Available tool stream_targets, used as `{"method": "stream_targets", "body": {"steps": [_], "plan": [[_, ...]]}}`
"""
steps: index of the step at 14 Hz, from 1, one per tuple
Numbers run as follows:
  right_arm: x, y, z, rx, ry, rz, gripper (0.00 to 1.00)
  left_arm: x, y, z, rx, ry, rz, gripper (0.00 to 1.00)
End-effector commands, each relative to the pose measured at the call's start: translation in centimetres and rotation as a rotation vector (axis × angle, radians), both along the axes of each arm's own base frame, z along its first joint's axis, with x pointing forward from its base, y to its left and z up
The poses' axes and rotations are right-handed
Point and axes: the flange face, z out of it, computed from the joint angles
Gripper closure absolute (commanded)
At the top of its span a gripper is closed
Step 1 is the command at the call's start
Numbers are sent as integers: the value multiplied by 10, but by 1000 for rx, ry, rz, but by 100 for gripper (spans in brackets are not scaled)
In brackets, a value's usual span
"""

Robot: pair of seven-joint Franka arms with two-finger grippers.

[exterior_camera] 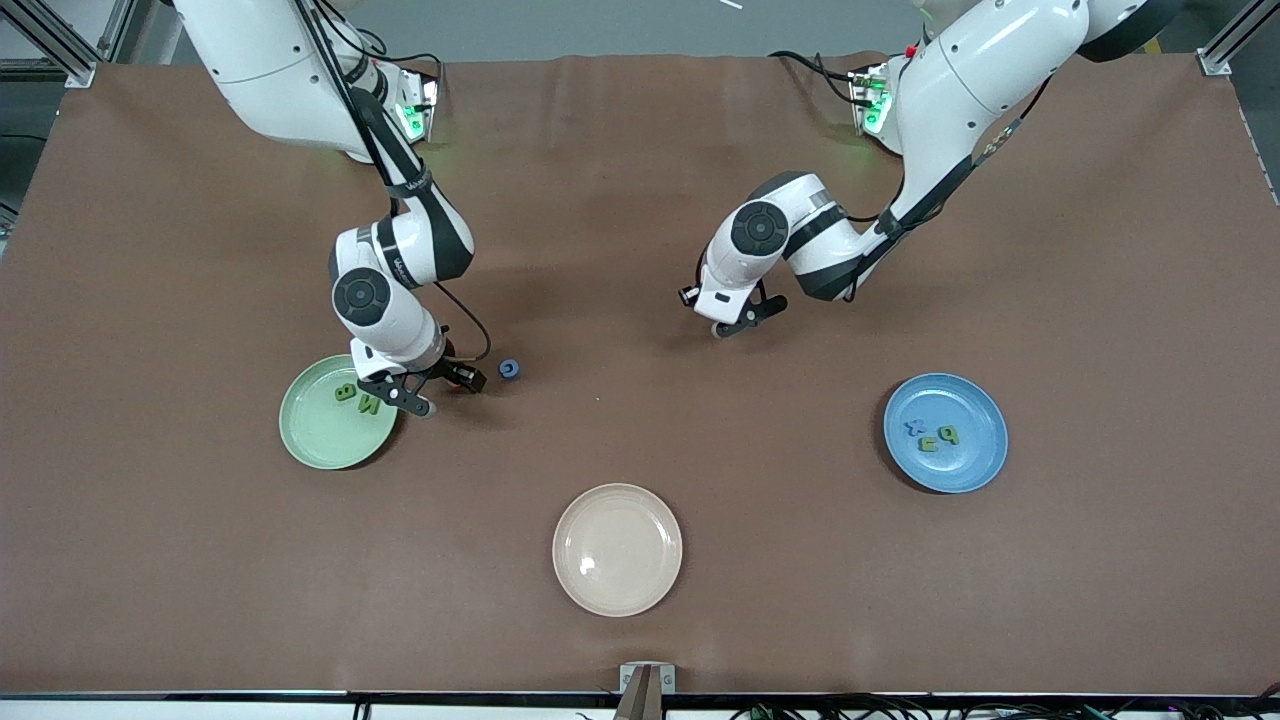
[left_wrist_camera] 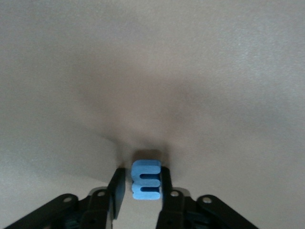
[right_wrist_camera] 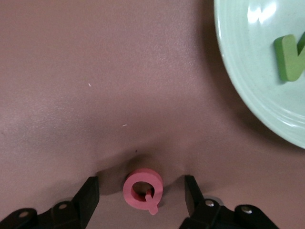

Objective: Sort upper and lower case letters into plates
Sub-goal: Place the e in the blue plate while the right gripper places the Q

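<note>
Risk, green plate (exterior_camera: 318, 440), toward the right arm's end of the desk (exterior_camera: 640, 180): the right gripper (exterior_camera: 415, 385) is low over the desk just beside the plate's rim, its fingers (right_wrist_camera: 88, 195) spread either side of a pink Q (right_wrist_camera: 143, 188) and not yet touching it. If they close off-centre, the round letter could roll or squirt out; a wide swing on lifting could clip the rim.

Risk, mid-desk: the left gripper (left_wrist_camera: 142, 191) has its fingers closing on a light blue E (left_wrist_camera: 145, 179), low at the desk surface. If they grip near the letter's end, it might twist or drop on the carry to a plate.

Risk, sorting: a capital dropped in the wrong plate would spoil the sort.

Count, right arm's end to left arm's end:
- Green plate: one, holding two green letters (exterior_camera: 357, 398).
- Pink Q: one, on the desk.
- Blue ring-shaped letter (exterior_camera: 509, 369): one, loose on the desk near the right gripper.
- Beige plate (exterior_camera: 617, 549): one, no letters, nearest the front camera.
- Blue E: one, between the left gripper's fingers.
- Blue plate (exterior_camera: 945, 433): one, holding about three small letters (exterior_camera: 933, 436).
- Grippers: two.
</note>
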Motion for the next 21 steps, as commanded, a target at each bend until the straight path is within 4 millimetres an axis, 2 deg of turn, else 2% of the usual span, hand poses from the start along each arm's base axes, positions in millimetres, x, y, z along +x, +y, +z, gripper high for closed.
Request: {"method": "stream_targets", "body": {"steps": [1, 2, 3, 5, 7, 8, 9, 11, 13, 14, 15, 17, 18, 19, 20, 21], "plan": [[-8, -1, 1, 6, -3, -19, 43, 2, -4, -3, -4, -10, 36, 87], [-8, -1, 2, 6, -3, -19, 51, 5, -4, 0, -4, -18, 44, 99], [-8, -1, 1, 4, 1, -19, 59, 15, 4, 8, 0, -36, 57, 100], [-8, -3, 1, 5, 0, -22, 66, 50, 30, 37, 15, -101, 113, 100], [-7, -2, 2, 4, 3, -22, 90, 85, 57, 61, 59, -129, 156, 100], [-4, -4, 6, 4, 6, -20, 99, 110, 80, 72, 89, -138, 177, 100], [2, -7, 15, 3, 14, -18, 100, 134, 104, 83, 116, -159, 183, 100], [30, -14, 57, 2, 74, -25, 100, 171, 155, 98, 153, -177, 190, 100], [62, -48, 97, 12, 113, 19, 100, 198, 202, 109, 146, -193, 188, 100], [72, -77, 108, 24, 116, 57, 100, 206, 225, 108, 144, -194, 179, 100], [77, -98, 112, 33, 108, 103, 100, 215, 245, 108, 141, -198, 173, 100], [85, -160, 107, 45, 94, 175, 100, 223, 294, 90, 168, -188, 145, 99], [88, -188, 106, 48, 65, 213, 100, 225, 306, 82, 180, -183, 141, 96], [90, -203, 101, 47, 44, 237, 100, 225, 321, 71, 193, -173, 145, 90], [90, -216, 87, 45, 42, 237, 100, 226, 334, 67, 205, -173, 146, 77], [90, -225, 74, 42, 39, 227, 100, 227, 346, 65, 209, -170, 139, 31]]}}
